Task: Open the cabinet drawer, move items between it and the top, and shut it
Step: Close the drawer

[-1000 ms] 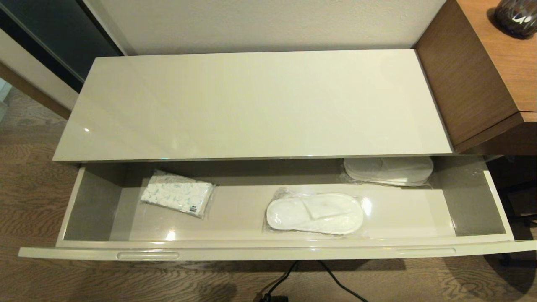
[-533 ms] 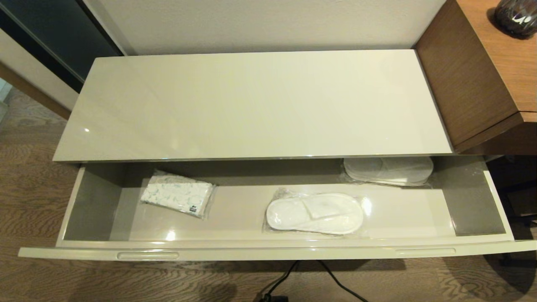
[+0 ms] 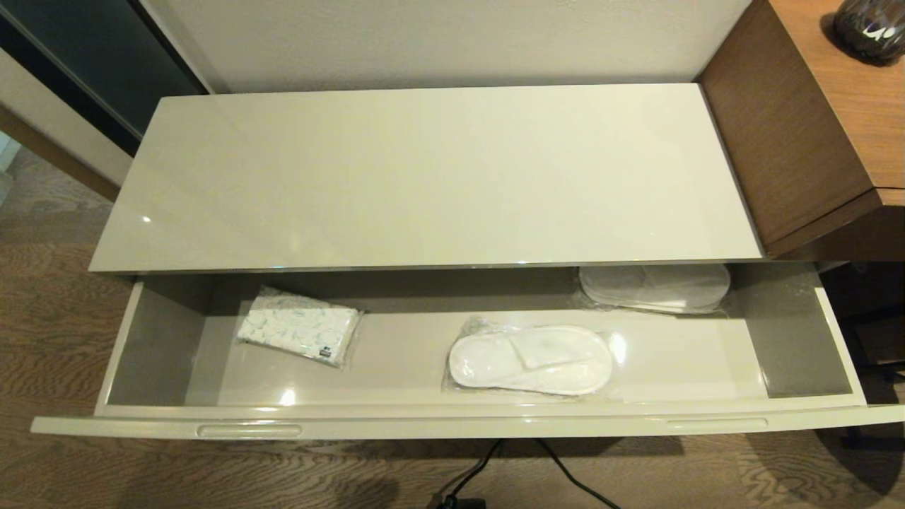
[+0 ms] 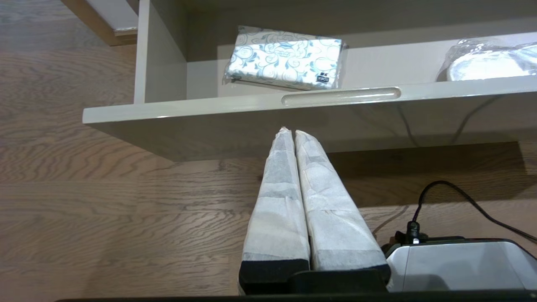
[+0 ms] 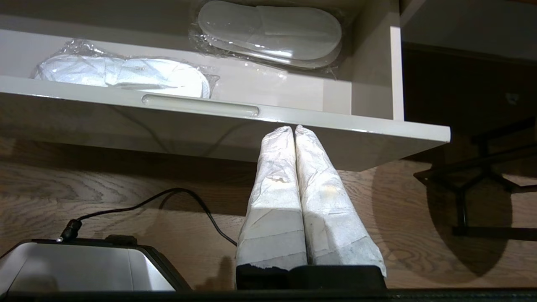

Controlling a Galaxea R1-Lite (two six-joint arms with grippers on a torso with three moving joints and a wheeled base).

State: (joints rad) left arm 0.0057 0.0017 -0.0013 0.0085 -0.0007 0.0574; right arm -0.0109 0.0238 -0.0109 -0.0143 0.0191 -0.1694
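The cabinet drawer (image 3: 452, 417) is pulled all the way out in front of me, and the top (image 3: 424, 177) above it has nothing on it that I can see. Inside the drawer I've got one wrapped pair of slippers (image 3: 530, 359) lying flat near the middle, close to the front wall, and a second wrapped pair (image 3: 654, 286) further back on the right, partly tucked under the top's edge. Over on the left sits a small white-and-blue patterned packet (image 3: 298, 326), well apart from both pairs.

Neither arm shows up in the head view. From the wrist cams, the left gripper (image 4: 289, 132) hangs low in front of the drawer face, just below the left pull (image 4: 340, 95), jaws pressed together and holding nothing. The right gripper (image 5: 293, 128) is doing the same on its side, just below the drawer's front edge near the right pull (image 5: 200, 105), jaws pressed together too. A black cable (image 3: 523, 466) trails on the wood floor (image 3: 63, 339) under the drawer.
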